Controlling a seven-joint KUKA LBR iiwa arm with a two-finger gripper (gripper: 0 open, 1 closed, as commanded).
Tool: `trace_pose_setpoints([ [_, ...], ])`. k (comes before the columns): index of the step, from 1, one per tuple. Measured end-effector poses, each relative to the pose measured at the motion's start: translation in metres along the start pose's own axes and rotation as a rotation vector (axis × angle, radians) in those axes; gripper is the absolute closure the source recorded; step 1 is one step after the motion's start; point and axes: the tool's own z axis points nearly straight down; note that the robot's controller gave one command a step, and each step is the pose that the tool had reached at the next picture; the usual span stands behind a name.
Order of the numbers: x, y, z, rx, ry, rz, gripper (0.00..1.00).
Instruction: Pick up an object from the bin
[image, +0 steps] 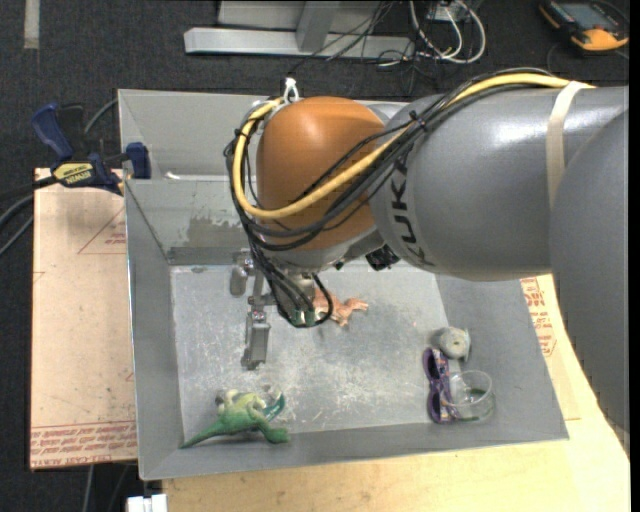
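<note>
My gripper (256, 352) hangs below the arm's wrist over the bin floor, left of centre. A small orange-pink toy animal (346, 311) lies just to its right, near the middle of the bin, partly behind the wrist's cables. A green toy dinosaur (243, 417) lies near the front wall, a short way below the gripper and apart from it.
At the right front lie a purple and clear plastic piece (452, 393) and a small grey round cap (455, 343) beside it. The arm and its orange cover hide the back middle of the bin.
</note>
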Motion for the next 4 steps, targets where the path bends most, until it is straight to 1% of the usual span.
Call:
trace_pose_setpoints([
  [1, -0.002, -0.001, -0.005, -0.002, -0.008, 0.005, 0.0],
  [2, 0.036, -0.012, 0.063, -0.002, -0.006, -0.029, 0.0],
  [3, 0.02, -0.032, 0.129, -0.001, -0.003, -0.098, 0.0],
  [4, 0.043, -0.025, 0.137, -0.005, -0.02, -0.288, 0.0],
])
